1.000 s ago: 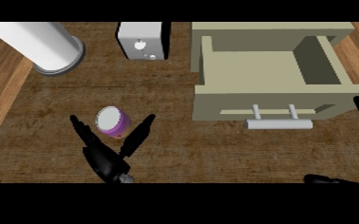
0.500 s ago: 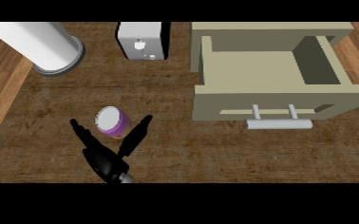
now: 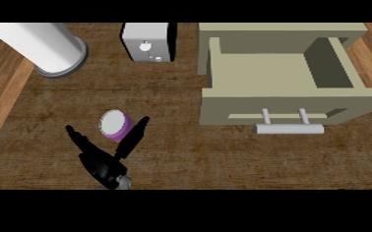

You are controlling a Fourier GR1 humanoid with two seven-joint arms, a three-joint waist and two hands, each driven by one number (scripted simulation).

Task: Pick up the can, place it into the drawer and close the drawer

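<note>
Straddling the short purple can with a pale lid (image 3: 115,125), the black left hand (image 3: 102,161) holds its fingers (image 3: 134,135) spread open in a V, not curled round it. Can stands on the dark wooden table (image 3: 218,159) just far of the palm. The open beige drawer (image 3: 240,103) lies well apart to the right.

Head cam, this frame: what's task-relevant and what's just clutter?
Job in hand:
- purple can on the counter
- open drawer, with its handle
- left hand, open, fingers spread either side of the can

Lying about:
- white cylinder, back left
- white box, beside the drawer unit
</note>
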